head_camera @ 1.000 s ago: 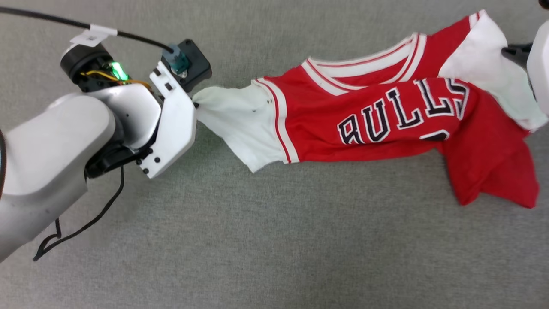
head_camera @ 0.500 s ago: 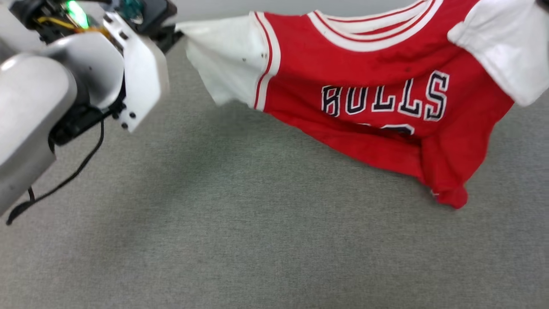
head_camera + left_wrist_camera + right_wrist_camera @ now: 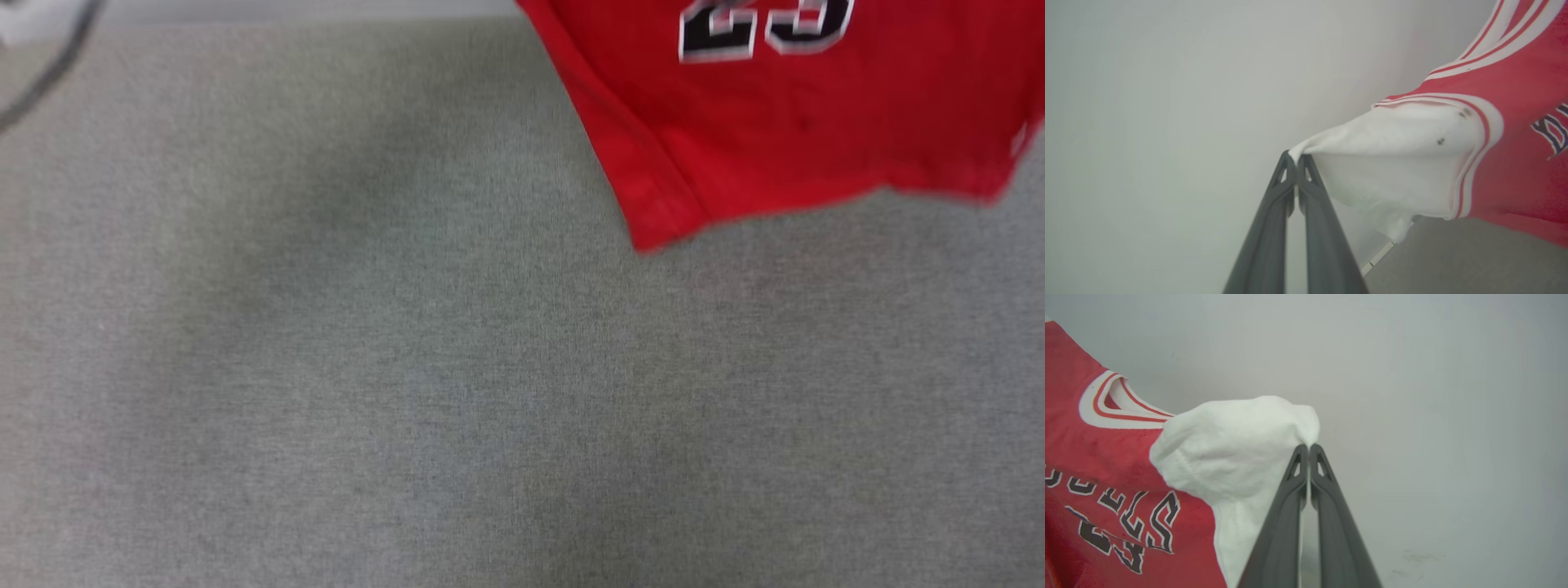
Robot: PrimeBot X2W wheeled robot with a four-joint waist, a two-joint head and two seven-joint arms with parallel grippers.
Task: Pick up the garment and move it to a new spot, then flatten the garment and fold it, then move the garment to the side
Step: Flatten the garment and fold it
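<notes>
The left claw (image 3: 1295, 157) pinches one white sleeve of the garment (image 3: 1515, 163), the right claw (image 3: 1308, 448) the other; the red hem hangs over the grey counter (image 3: 408, 367), a pale wall (image 3: 1147, 102) behind.

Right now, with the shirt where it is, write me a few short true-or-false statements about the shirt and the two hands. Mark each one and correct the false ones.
1. The left hand is shut on a white sleeve of the shirt. True.
2. The right hand is open and holds nothing. False: it is shut on the other white sleeve.
3. The shirt lies folded on the grey surface. False: it is unfolded, held up by both sleeves.
4. The shirt's body is red with black, white-edged lettering. True.
</notes>
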